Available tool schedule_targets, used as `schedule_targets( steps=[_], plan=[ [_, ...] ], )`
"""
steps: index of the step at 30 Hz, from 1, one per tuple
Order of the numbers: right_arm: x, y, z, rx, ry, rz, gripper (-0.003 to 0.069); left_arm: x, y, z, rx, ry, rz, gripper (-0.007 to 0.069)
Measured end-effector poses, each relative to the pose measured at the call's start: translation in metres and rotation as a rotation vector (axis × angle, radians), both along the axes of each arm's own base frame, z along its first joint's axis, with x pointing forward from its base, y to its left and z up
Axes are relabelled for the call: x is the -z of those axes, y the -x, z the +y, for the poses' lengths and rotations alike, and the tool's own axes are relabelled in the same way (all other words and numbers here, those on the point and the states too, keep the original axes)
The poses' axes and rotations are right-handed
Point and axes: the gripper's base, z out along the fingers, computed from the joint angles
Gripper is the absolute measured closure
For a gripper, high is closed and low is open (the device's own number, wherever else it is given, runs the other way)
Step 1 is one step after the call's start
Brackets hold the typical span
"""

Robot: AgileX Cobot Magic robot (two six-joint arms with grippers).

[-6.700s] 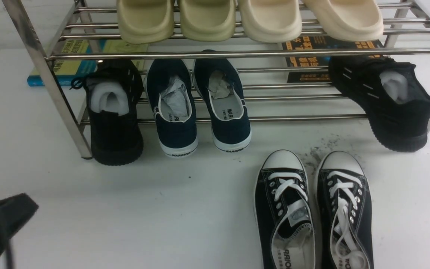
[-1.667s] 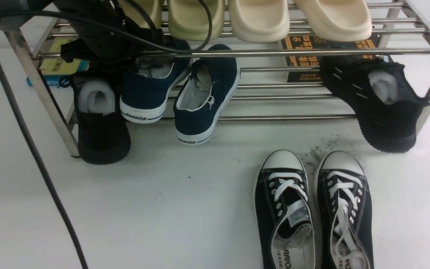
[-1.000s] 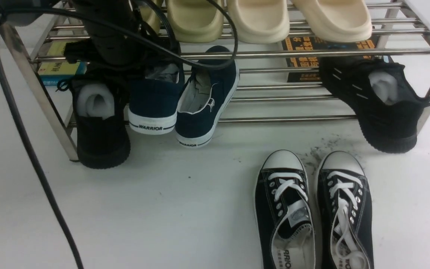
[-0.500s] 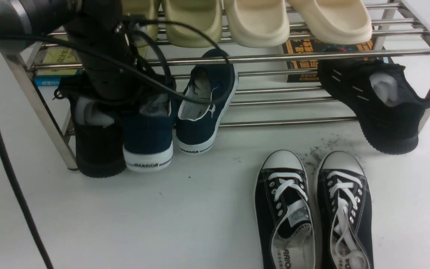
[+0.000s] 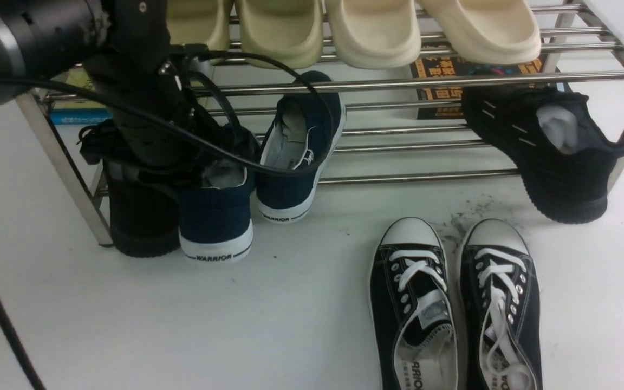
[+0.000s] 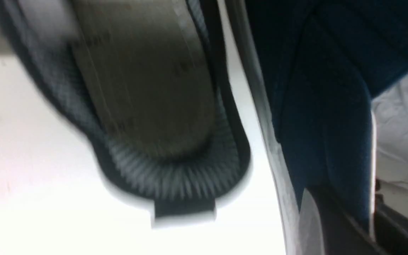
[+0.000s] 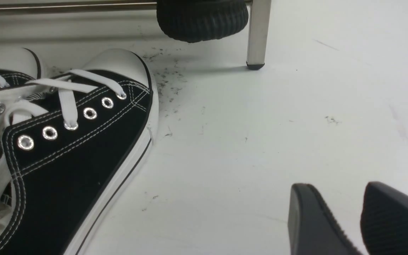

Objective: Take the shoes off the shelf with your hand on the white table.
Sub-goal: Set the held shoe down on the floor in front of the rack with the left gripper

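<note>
So the left gripper, a bulky black one on a dark cylindrical arm with looping cables [image 6: 351, 212], is closed down on one of the navy-blue canvas slip-ons with a white rubber sole [image 5: 215, 219], and the wrist cam shows the fabric side wall pinched between its fingers. That shoe sits at the left part of the two-tier stainless-steel tube rack [image 5: 426, 83], at lower-tier level, with its "WARRIOR" heel facing us and sticking out past the front bar. Can't tell if any of it is resting on the bars. Its mate, the other navy slip-on [image 5: 297, 157], is just to its right on the lower tier, angled with the toe off to the right and heel poking out too. A chunky all-black knit sneaker [image 5: 144, 222] is right up beside the held shoe on the left, partly behind the gripper, and another black knit sneaker [image 5: 561, 157] lies slanted at the rack's right end. Up top you've got two olive-green clogs [image 5: 279, 32] and two cream clogs [image 5: 374, 32]. Down on the plain white table [image 5: 182, 336] there's a pair of black lace-ups with white toe caps [image 5: 412, 281], side by side. The right gripper, grey-black fingers [image 7: 342, 198], is partly open over the table, nothing between its tips.
</note>
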Motion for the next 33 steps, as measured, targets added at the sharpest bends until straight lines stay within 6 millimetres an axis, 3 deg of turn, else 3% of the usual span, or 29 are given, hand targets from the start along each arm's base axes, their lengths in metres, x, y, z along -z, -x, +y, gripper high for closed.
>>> schedule_targets(
  steps=[7, 14, 22, 33],
  plan=[
    [0.000, 0.000, 0.000, 0.000, 0.000, 0.000, 0.0419, -0.034, 0.028, 0.007, 0.008, 0.056, -0.032, 0.0586],
    [0.000, 0.000, 0.000, 0.000, 0.000, 0.000, 0.0419, -0.046, 0.048, 0.016, 0.015, 0.069, -0.065, 0.0586],
    [0.000, 0.000, 0.000, 0.000, 0.000, 0.000, 0.0419, -0.036, 0.075, 0.027, 0.015, 0.064, -0.031, 0.0586],
    [0.000, 0.000, 0.000, 0.000, 0.000, 0.000, 0.0419, -0.002, 0.124, 0.041, 0.007, 0.129, 0.032, 0.0585]
  ],
)
